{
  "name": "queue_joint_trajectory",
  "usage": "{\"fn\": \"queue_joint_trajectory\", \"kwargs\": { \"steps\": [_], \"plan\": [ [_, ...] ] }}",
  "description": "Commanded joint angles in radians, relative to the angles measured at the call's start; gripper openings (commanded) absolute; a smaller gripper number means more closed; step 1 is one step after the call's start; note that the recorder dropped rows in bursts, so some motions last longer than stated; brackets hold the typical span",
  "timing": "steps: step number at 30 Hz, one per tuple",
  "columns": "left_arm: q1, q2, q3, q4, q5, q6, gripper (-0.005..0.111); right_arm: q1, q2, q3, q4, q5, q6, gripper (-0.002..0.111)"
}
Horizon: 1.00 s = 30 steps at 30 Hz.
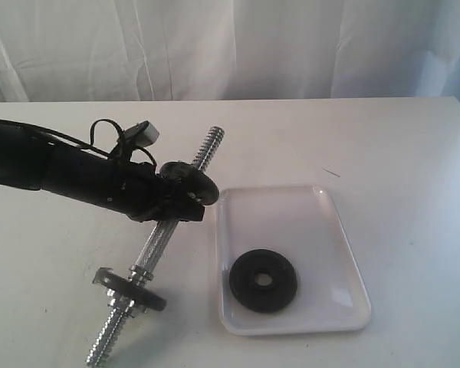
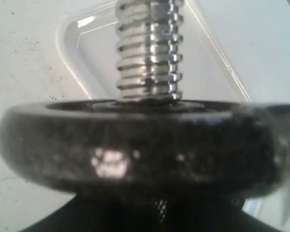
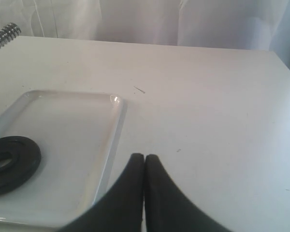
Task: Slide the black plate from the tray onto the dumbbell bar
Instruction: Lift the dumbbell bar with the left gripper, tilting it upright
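The tray holds one thing: the black plate, lying flat in its near half, close to the left rim. The rest of the tray floor is bare and glossy.

Just left of the tray, the dumbbell bar is held slantwise above the white surface, one threaded end aimed at the far edge. A second black disc is threaded onto it and sits tilted. The left pincer grips the bar just beside this disc. Another black disc sits on the bar's nearer part.

The right pincer hangs over bare surface beside the tray, fingers pressed together. A small dark fleck marks the surface beyond the tray. A white curtain hangs behind the far edge.
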<state>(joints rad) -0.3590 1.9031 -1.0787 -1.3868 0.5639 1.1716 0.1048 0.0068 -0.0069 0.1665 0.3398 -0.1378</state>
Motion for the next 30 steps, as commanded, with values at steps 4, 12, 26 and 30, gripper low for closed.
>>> {"fn": "queue_joint_trajectory", "kwargs": {
  "steps": [4,12,26,30],
  "plan": [
    [-0.002,-0.163,0.068,-0.06,0.094,0.045,0.0,0.003,-0.007,0.007,-0.007,-0.005,0.003,0.0],
    [-0.002,-0.272,0.147,-0.043,0.152,0.146,0.0,0.003,-0.007,0.007,-0.007,-0.005,0.003,0.0],
    [-0.002,-0.398,0.254,-0.006,0.229,0.193,0.0,0.003,-0.007,0.007,-0.007,-0.005,0.003,0.0],
    [-0.002,-0.43,0.31,-0.009,0.169,0.218,0.0,0.003,-0.007,0.007,-0.007,-0.005,0.003,0.0]
  ]
}}
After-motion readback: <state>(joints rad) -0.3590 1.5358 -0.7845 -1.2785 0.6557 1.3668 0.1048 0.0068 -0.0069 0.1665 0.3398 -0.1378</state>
